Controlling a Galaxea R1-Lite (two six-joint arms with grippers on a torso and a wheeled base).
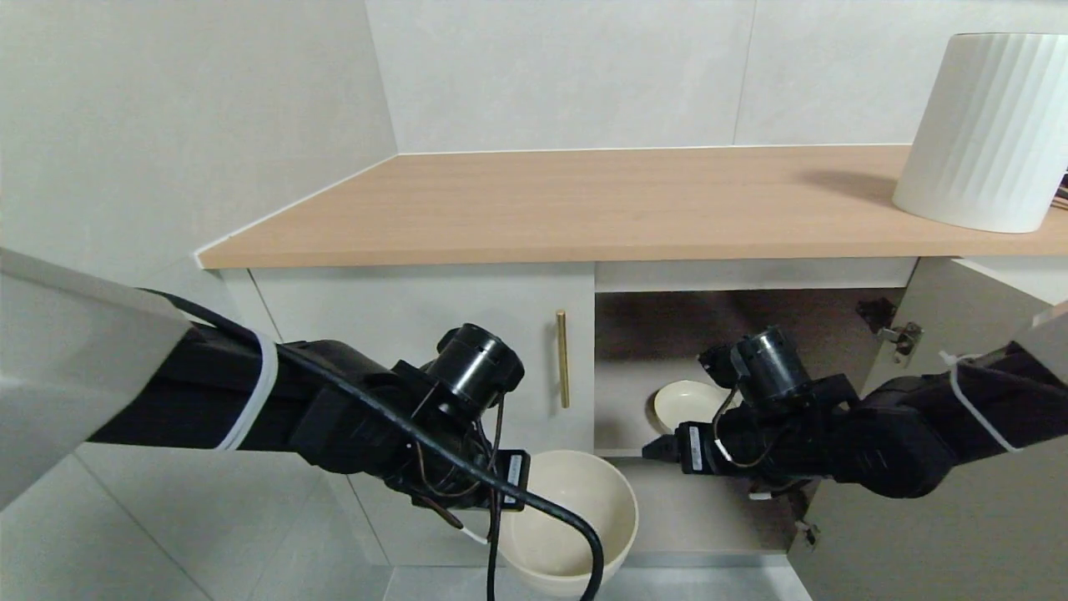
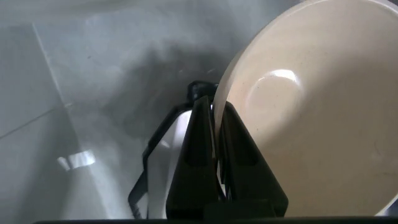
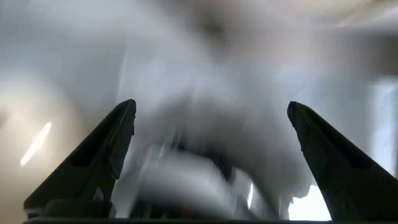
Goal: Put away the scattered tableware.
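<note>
Tableware, step in hand: judged to be mid-carry, with one large cream bowl (image 1: pixel 576 522) held low in front of the cabinet and not yet inside.
Next move: it probably calls for shifting the bowl toward the robot's right, past the closed door's edge, then in through the opening and down onto bare shelf.
Countertop (image 1: pixel 584 200): wood. Its front edge runs above the opening, so entry has to stay low.
Cabinet (image 1: pixel 659 334): the right half stands open and the left door is shut, with a brass handle (image 1: pixel 562 359) at its inner edge.
Open door (image 1: pixel 934 551): swung out at the robot's right, bounding that side.
White ribbed container (image 1: pixel 984 125): on the counter's right end, well apart from the work.
Bowl position: just in front of the closed door's lower corner, beside the opening, mouth upward.
Small cream dish (image 1: pixel 684 403): near the front of the upper shelf, with little room in front of it.
Left gripper (image 2: pixel 216 140): fingers pinched on the bowl's rim, one inside and one outside.
Right gripper (image 3: pixel 210 109): fingers spread wide, holding nothing, at the mouth of the opening and likely in the bowl's path.
</note>
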